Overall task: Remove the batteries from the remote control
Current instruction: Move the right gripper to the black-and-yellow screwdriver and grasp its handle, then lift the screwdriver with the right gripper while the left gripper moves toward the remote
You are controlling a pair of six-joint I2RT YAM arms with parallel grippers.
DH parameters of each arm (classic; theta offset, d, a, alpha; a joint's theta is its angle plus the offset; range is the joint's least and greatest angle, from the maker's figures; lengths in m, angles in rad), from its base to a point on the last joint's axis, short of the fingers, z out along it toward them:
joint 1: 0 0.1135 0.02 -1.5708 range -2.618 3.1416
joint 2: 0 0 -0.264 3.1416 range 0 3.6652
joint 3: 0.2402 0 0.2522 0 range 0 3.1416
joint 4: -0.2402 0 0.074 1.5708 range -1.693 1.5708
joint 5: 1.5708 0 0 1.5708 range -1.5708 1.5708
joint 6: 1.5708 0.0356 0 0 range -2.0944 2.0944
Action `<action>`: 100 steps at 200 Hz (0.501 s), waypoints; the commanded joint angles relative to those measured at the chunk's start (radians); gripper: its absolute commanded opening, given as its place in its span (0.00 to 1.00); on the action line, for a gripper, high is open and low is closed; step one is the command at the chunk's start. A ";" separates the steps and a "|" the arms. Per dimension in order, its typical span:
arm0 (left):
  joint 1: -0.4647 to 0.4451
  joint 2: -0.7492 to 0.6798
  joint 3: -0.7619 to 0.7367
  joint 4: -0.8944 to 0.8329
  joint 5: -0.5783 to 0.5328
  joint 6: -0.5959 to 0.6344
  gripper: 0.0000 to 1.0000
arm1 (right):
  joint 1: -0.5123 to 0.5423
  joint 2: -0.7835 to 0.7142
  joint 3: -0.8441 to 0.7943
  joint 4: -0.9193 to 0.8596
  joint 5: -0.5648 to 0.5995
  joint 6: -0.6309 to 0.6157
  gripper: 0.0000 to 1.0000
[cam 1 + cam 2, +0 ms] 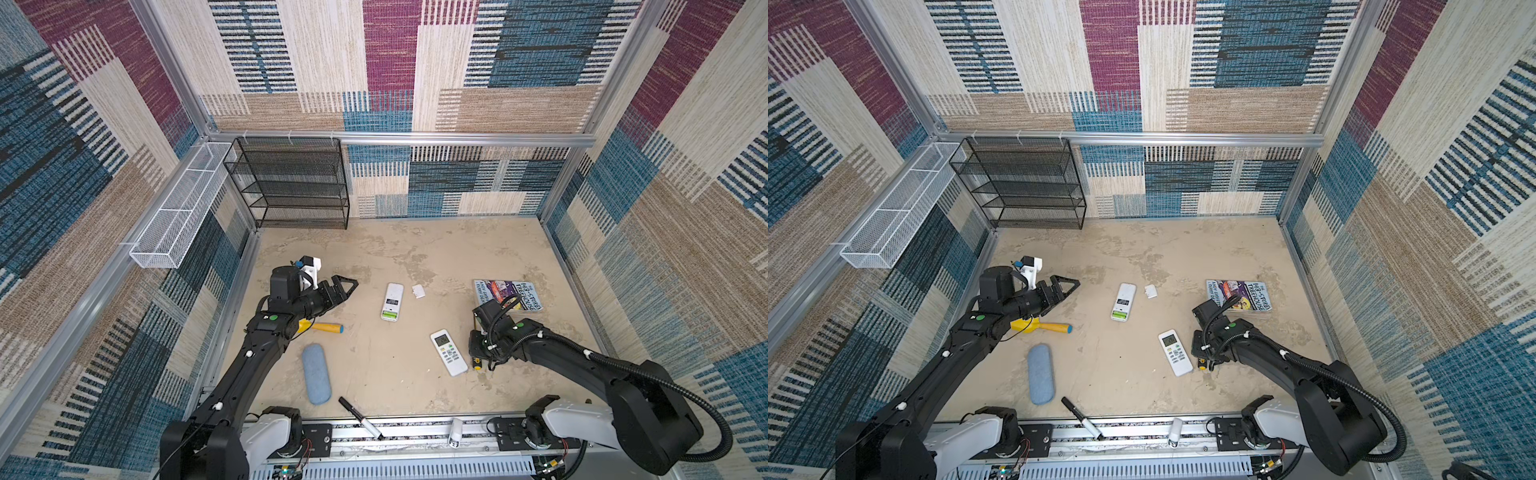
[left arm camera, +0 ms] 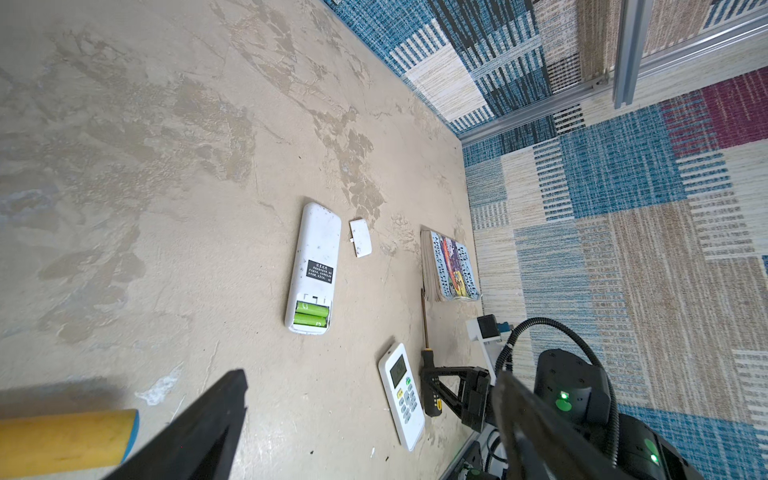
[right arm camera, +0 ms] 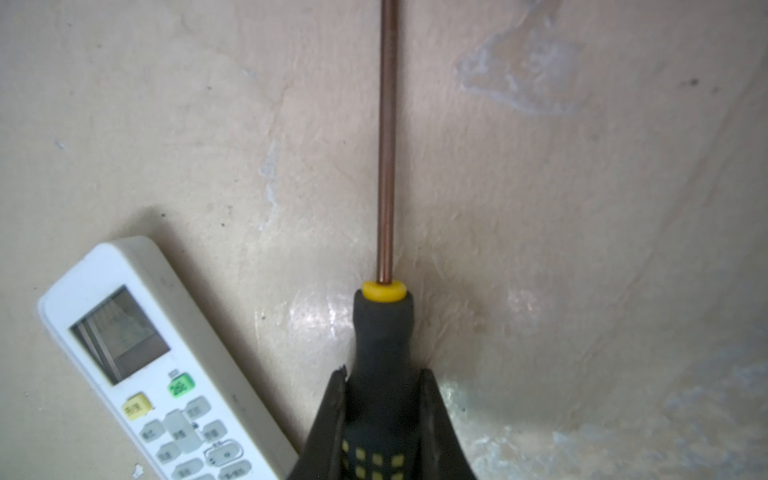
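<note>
A white remote control (image 1: 392,302) (image 2: 313,268) lies face down mid-table with its battery bay uncovered. Two lime green batteries (image 2: 311,314) (image 1: 390,316) sit side by side in the bay. The loose white cover (image 1: 418,291) (image 2: 360,237) lies just beside it. A second remote (image 1: 449,352) (image 3: 166,374) lies face up nearer the right arm. My right gripper (image 3: 383,374) (image 1: 478,357) is down at the table beside that remote. It is shut on the black-and-yellow screwdriver (image 3: 384,332) handle. My left gripper (image 1: 349,286) (image 2: 370,376) hovers open and empty, left of the face-down remote.
A yellow handle with a blue end (image 1: 326,327) and a blue-grey case (image 1: 316,373) lie under the left arm. A black marker (image 1: 359,417) rests at the front edge. A book (image 1: 509,294) lies behind the right gripper. A black wire rack (image 1: 291,183) and a white basket (image 1: 178,208) stand at the back left.
</note>
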 commanded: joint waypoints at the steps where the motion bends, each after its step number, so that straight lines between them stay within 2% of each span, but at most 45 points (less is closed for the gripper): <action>1: 0.000 0.007 0.004 0.034 0.029 0.010 0.95 | 0.002 -0.024 0.028 0.053 -0.034 -0.053 0.05; 52: -0.001 0.021 0.009 0.036 0.054 0.009 0.93 | 0.016 0.013 0.215 -0.011 0.040 -0.209 0.03; 100: -0.017 0.063 0.011 0.063 0.067 -0.037 0.91 | 0.089 0.099 0.329 0.125 0.035 -0.400 0.02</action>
